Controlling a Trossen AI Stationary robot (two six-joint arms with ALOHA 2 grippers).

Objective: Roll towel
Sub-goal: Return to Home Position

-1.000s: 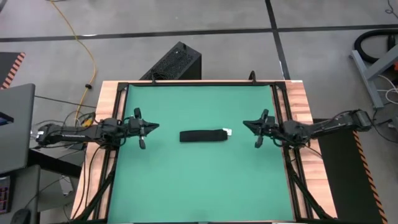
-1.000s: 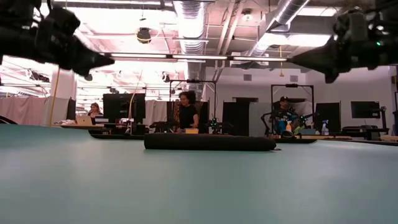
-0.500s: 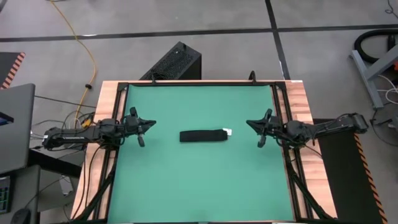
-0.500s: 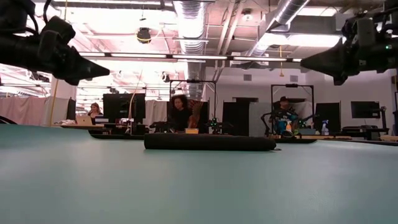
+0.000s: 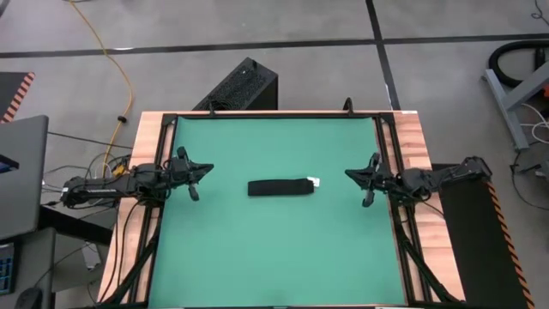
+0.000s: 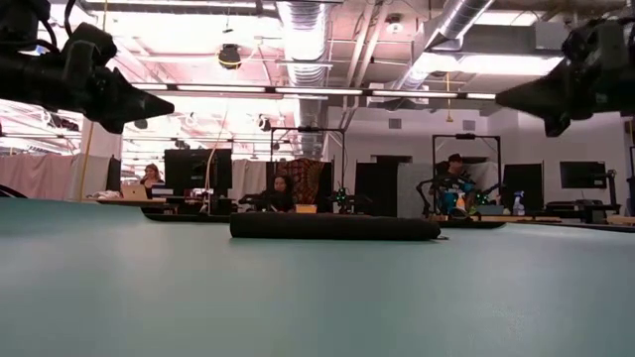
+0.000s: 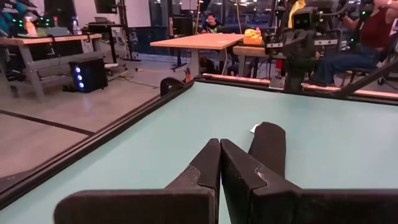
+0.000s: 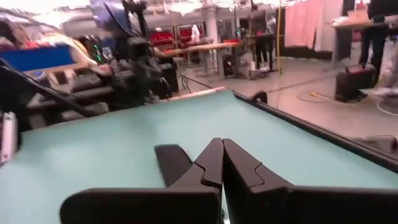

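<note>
Rolled towel [image 5: 279, 187] at the middle of the green mat [image 5: 274, 266], seen from above; its long axis ran from left to right, and its white tag [image 5: 315, 182] sat at the end toward the right arm. Bare mat lay open on every side of the roll, widest toward the near and far edges. The left gripper [image 5: 199, 169] hung over the mat's left edge, just inside the black rail [image 5: 164, 146], and pointed at the towel from well apart. The right gripper [image 5: 356, 176] mirrored it at the right edge, equally clear of the roll. In both wrist views the fingers [image 7: 205, 165] were pressed together with nothing between them. In the low view both grippers stood well above the mat surface, and the towel lay flat on it, a long, low cylinder touched by neither arm. The wooden table [image 5: 418, 146] bordered the mat outside the rails.
</note>
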